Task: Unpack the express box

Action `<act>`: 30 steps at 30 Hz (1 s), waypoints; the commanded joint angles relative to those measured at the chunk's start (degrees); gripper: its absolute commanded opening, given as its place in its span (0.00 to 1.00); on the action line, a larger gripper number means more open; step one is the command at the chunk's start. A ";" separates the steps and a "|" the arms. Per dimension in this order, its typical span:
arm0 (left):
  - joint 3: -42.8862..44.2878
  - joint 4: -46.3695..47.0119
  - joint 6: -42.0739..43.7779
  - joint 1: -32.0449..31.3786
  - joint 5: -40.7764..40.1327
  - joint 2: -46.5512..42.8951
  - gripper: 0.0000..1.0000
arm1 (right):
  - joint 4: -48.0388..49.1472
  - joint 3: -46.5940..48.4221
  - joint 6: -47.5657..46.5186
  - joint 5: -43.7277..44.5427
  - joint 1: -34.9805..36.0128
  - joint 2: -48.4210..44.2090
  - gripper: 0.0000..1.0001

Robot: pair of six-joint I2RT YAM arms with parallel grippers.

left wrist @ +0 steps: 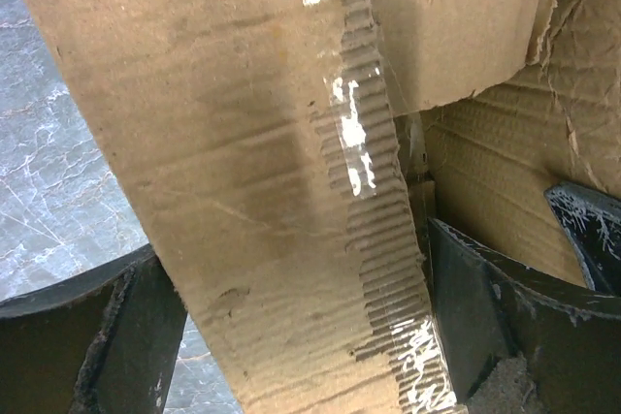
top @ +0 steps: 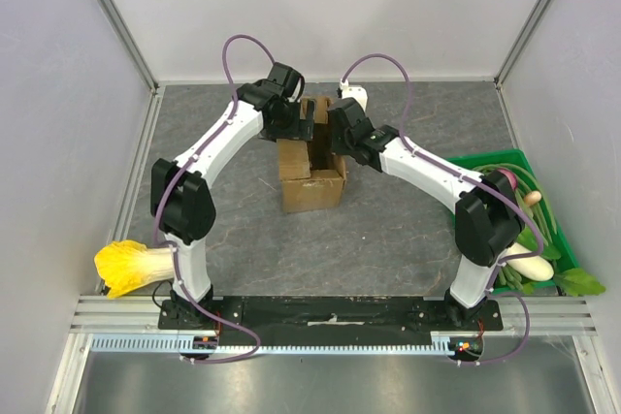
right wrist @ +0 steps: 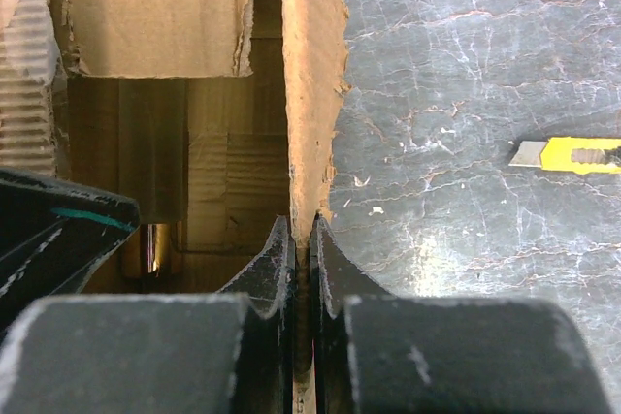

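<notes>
The express box (top: 312,186), a brown cardboard carton, stands at the table's middle with its top flaps open. My left gripper (top: 296,123) is over the box's far left side. In the left wrist view its fingers (left wrist: 485,322) stand wide apart, with a taped, torn flap (left wrist: 252,172) lying between them, so my left gripper (left wrist: 301,336) is open. My right gripper (top: 335,138) is at the box's far right side. In the right wrist view my right gripper (right wrist: 303,239) is shut on the edge of an upright flap (right wrist: 312,84). The box's inside looks dark.
A yellow utility knife (right wrist: 572,154) lies on the grey table to the right of the box. A green crate (top: 505,160) of vegetables stands at the right edge. A yellow leafy vegetable (top: 131,267) lies at the near left by the left arm's base.
</notes>
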 commanded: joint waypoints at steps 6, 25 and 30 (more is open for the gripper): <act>3.60 -2.83 -1.69 0.06 -9.38 2.93 0.99 | 3.08 -1.46 2.15 -1.71 1.49 0.18 0.06; -3.86 4.19 -2.22 5.33 4.12 -12.71 0.94 | 0.53 -1.02 3.29 1.90 1.49 0.44 0.02; -10.54 6.39 -4.68 11.39 8.54 -17.80 0.94 | 0.18 -0.85 3.64 2.34 1.40 0.35 0.02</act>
